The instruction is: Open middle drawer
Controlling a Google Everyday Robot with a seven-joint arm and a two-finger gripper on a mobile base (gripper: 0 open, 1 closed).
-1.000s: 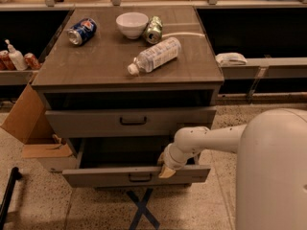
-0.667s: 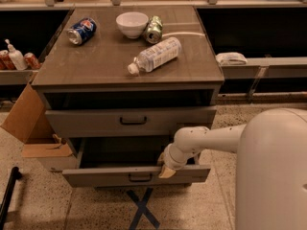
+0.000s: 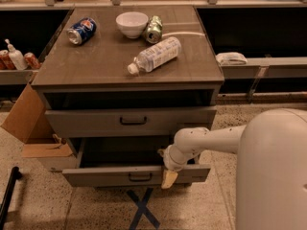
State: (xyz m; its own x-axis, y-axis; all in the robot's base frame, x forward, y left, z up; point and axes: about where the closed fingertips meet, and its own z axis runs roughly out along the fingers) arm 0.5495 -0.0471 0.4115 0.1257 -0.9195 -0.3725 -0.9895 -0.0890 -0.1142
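The middle drawer (image 3: 105, 175) is grey-brown and stands pulled out from the cabinet, its dark inside showing behind the front panel. Its small black bar handle (image 3: 140, 177) is at the panel's centre. My gripper (image 3: 168, 175) is at the top edge of that front panel, just right of the handle, with a tan tip hanging down over the panel's face. The white arm reaches in from the right. The drawer above (image 3: 96, 122), with its own black handle, is out only a little. Any drawer below is hidden.
On the cabinet top (image 3: 96, 66) lie a blue can (image 3: 81, 30), a white bowl (image 3: 132, 23), a green can (image 3: 154, 28) and a plastic bottle (image 3: 153, 55). A cardboard box (image 3: 26, 123) stands at the left. A blue tape cross (image 3: 142, 206) marks the floor.
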